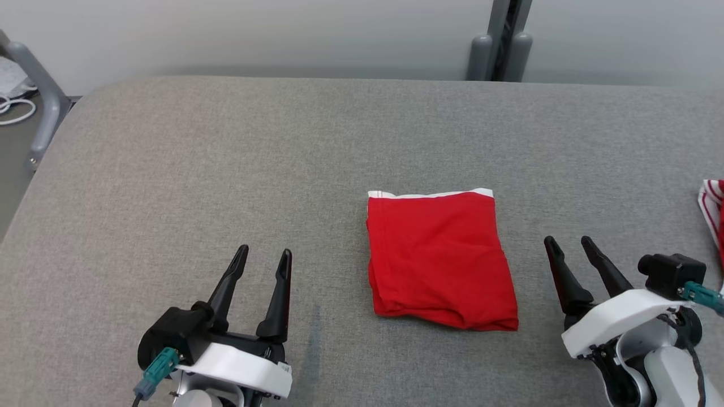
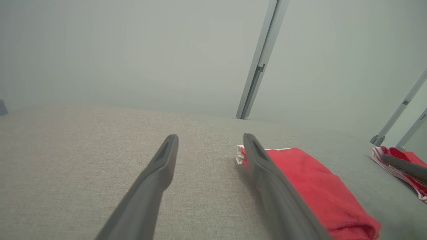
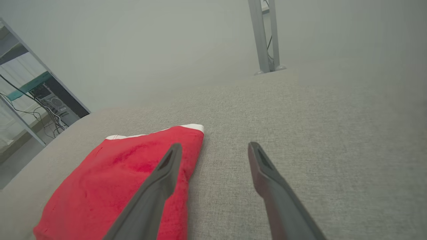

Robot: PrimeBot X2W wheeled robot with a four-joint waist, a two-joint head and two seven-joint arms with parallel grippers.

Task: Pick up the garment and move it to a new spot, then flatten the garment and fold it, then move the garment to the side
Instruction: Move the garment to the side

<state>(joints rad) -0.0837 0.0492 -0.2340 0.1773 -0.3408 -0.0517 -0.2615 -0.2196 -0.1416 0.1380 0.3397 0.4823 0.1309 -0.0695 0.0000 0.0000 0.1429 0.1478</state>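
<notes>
The left jaws and the right jaws stand wide apart and empty, either side of the folded red garment (image 1: 441, 263). Its long axis runs away from the robot (white waistband at the far end). It lies on the grey fabric counter (image 1: 226, 158), with a pale wall behind. A red-and-white striped cloth (image 1: 714, 212) is cut off at the right edge.

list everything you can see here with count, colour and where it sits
folded red fabric garment with a white band: one, red and white, middle of the table, between the grippers
red-and-white striped cloth: one, red and white, table's right edge, partly cut off
grey fabric-covered table: one, grey, under both cloths
grey metal posts: a pair, grey, behind the table's far edge
grey metal frame leg: one, grey, off the far left corner
left gripper: one, black fingers, open, lower left
right gripper: one, black fingers, open, lower right
</notes>
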